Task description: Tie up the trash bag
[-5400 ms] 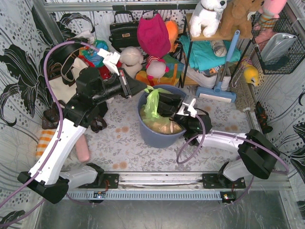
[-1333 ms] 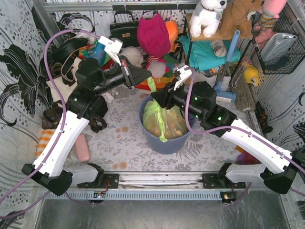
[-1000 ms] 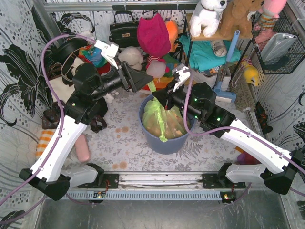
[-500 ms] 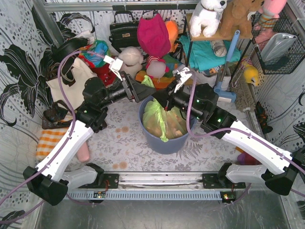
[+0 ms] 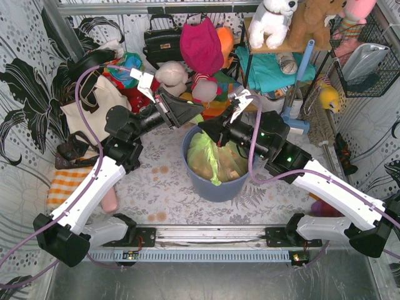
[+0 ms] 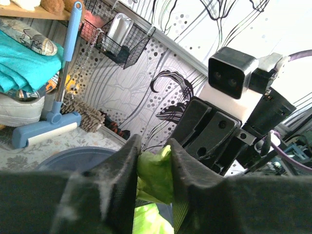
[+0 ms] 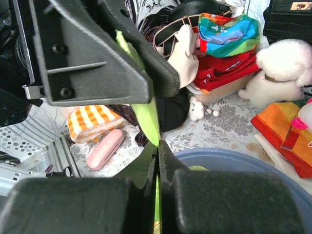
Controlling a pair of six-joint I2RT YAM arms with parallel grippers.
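The trash bag (image 5: 209,156) is pinched tight by right tool, with left tool (image 6: 152,156) still closing on it; thin plastic could get torn if yanked apart, tbh.

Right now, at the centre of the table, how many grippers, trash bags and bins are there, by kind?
Grippers: 2, the left gripper and the right gripper, only the right one shut on the trash bag
Trash bags: 1
Bins: 1, the blue-grey round bin
Total: 4
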